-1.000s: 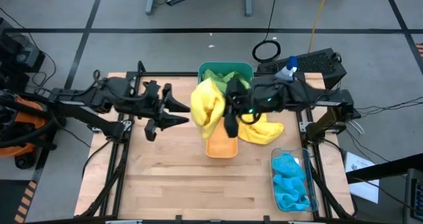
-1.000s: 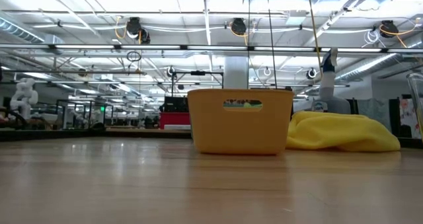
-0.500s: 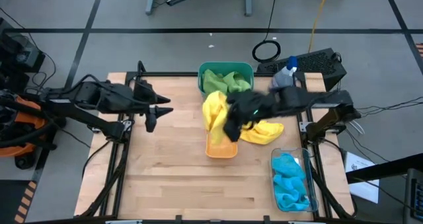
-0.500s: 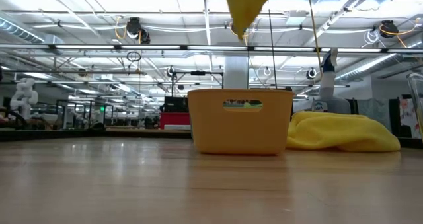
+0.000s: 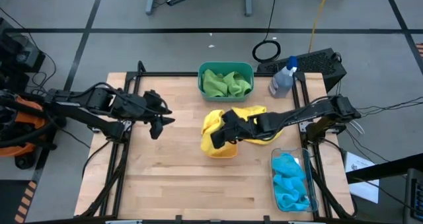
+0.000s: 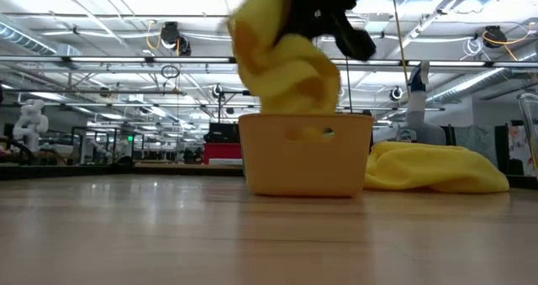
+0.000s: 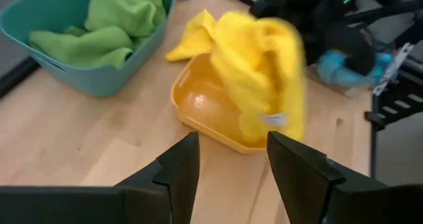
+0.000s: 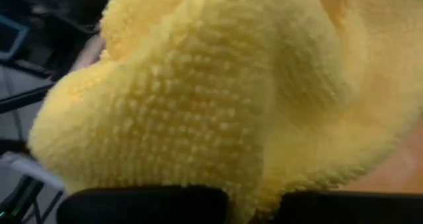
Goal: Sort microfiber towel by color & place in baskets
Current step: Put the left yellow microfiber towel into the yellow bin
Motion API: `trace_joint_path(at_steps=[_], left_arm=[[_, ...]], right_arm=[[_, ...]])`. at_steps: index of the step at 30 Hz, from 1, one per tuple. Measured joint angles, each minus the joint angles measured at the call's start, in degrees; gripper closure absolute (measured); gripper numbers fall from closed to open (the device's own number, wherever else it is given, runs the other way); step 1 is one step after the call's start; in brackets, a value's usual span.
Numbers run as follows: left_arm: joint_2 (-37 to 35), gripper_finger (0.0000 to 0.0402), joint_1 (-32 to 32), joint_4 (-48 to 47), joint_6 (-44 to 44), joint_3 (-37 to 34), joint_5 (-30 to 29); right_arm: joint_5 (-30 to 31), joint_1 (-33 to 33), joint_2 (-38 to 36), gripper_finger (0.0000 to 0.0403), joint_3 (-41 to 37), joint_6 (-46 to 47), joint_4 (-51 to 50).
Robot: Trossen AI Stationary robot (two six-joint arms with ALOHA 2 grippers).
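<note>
My right gripper [image 5: 228, 130] is shut on a yellow towel [image 5: 211, 126], right above the small orange basket [image 5: 222, 151] at the table's middle. In the low view the towel [image 6: 282, 62] hangs with its lower end at the basket's rim [image 6: 307, 117]. A second yellow towel [image 5: 259, 112] lies on the table at the basket's right, partly under my right arm. My left gripper [image 5: 160, 121] is open and empty, left of the basket. The teal basket [image 5: 201, 78] holds green towels [image 5: 226, 83]. The clear basket [image 5: 274, 159] holds blue towels [image 5: 291, 181]. My right gripper holds a bunched part of the yellow towel [image 8: 198, 118], several layers gathered together; the cloth itself hides the exact place. The fingers [image 6: 332, 20] come from the table's right, slanting down. The towel hangs below them, its lower end [image 6: 294, 104] at the orange basket's opening.
A clear spray bottle [image 5: 282, 78] with a blue top stands at the far right, beside the teal basket. The left half and the near middle of the wooden table [image 5: 165, 178] are bare. The left wrist view shows the orange basket [image 7: 205, 112] and the teal basket [image 7: 86, 78].
My right gripper has gone down and toward the near edge with the yellow towel, from high above the table to the orange basket's opening; the towel's lower end now reaches the rim. My left gripper has drawn back toward the table's left edge, still open.
</note>
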Motion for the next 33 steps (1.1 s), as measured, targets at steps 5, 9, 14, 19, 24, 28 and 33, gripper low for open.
trace_joint_path(at_steps=[5, 9, 14, 19, 24, 28, 33], left_arm=[[0.00, 0.0219, -0.20, 0.28, -0.89, -0.95, 2.88], [-0.02, 0.0219, -0.95, 0.32, -0.89, -1.78, 4.20], [-0.02, 0.0219, -2.22, 0.34, -1.03, -2.79, 6.30], [-0.02, 0.0219, -3.70, 0.34, -2.44, -3.12, 6.70], [-0.01, 0.0219, -5.01, 0.34, -3.46, -3.12, 5.93], [-0.02, 0.0219, -5.67, 0.34, -3.90, -3.12, 5.21], [0.15, 0.0219, -6.07, 0.34, -3.90, -3.12, 2.45]], right_arm=[[0.19, 0.04, 0.00, 0.0399, -5.76, 6.74, 1.21], [0.16, 0.02, 0.00, 0.0399, -8.75, 7.79, 1.02], [0.17, -0.09, 0.00, 0.0398, -10.85, 10.00, 0.67], [0.11, -0.19, 0.00, 0.0363, -10.91, 10.12, -0.35], [-5.92, -1.12, 0.00, 0.0290, -10.91, 10.15, -2.14], [-12.42, -1.22, -0.02, 0.0237, -10.91, 10.07, -3.05], [-16.70, -1.22, -1.65, 0.0198, -10.87, 9.87, -5.06]])
